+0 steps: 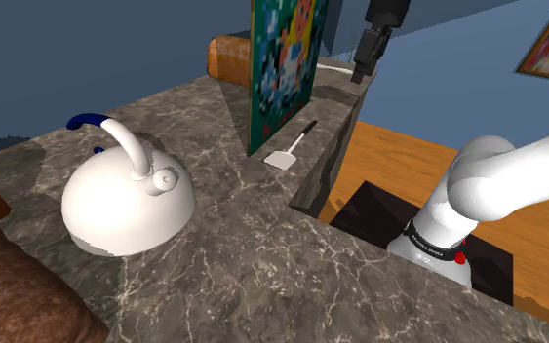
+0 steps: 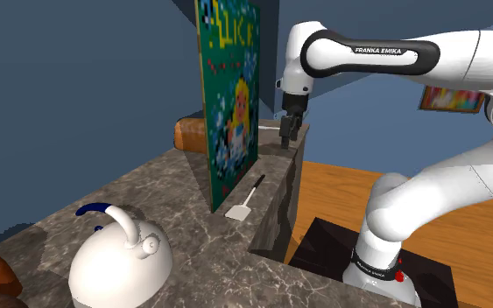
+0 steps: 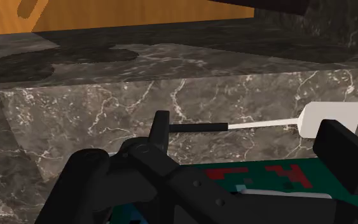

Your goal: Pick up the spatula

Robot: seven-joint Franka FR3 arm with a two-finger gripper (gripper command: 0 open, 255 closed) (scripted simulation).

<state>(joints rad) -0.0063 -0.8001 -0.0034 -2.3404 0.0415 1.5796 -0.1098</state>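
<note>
The spatula [image 1: 285, 156] lies flat on the dark marble counter [image 1: 253, 263], beside an upright picture board. It has a white blade [image 3: 331, 119] and a thin shaft ending in a black handle [image 3: 196, 126]. In the second exterior view the spatula [image 2: 240, 208] lies near the counter's edge, its handle pointing away towards the arm's hand. My black gripper [image 1: 361, 70] hangs above the counter's far end, beyond the handle tip and well above it. It also appears in the second exterior view [image 2: 285, 138]. In the wrist view its fingers [image 3: 161, 130] stand apart with nothing between them.
A tall colourful picture board [image 1: 284, 68] stands on edge right beside the spatula. A large white kettle [image 1: 128, 200] with a blue-tipped handle sits nearer on the counter. The counter drops off to a wooden floor [image 1: 409, 161] on the stand's side. A brown rounded object [image 1: 9, 292] fills the shoulder view's lower left.
</note>
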